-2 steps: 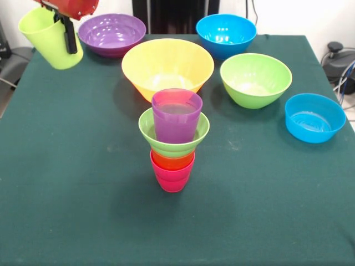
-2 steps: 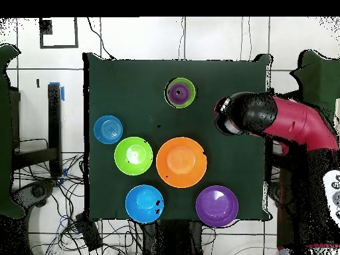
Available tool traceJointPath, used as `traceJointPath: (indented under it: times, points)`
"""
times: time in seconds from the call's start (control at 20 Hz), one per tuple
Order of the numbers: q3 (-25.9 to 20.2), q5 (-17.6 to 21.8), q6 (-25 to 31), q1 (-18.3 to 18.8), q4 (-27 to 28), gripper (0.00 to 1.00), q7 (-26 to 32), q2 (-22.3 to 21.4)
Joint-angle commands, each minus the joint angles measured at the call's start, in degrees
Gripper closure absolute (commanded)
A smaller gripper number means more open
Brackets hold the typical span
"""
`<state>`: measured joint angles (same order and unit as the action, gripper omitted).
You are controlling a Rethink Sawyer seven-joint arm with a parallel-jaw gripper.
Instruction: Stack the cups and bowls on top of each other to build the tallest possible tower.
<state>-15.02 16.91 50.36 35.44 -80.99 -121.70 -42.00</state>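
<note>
At the table's edge, high up, the gripper [image 1: 65,34] pinches the lime green cup [image 1: 51,37] by its rim — the carrying step. The tower [image 1: 174,141] stands mid-table, purple cup [image 1: 177,115] topmost; next, the lime cup must be brought squarely above it and lowered in.

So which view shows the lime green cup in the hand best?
The front view: the lime green cup hangs tilted at the top left, gripped by the hand. Overhead, the arm covers it, so the cup cannot be seen.
</note>
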Motion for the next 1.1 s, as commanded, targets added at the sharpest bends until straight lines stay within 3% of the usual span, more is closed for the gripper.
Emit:
traceJointPath:
  times: [0.05,1.1]
  points:
    - [-5.5,4.9,7.9,-2.7,3.9,1.0,16.6,0.6]
    - [-5.7,4.2,20.3,-10.9,20.9,1.0,10.3,5.9]
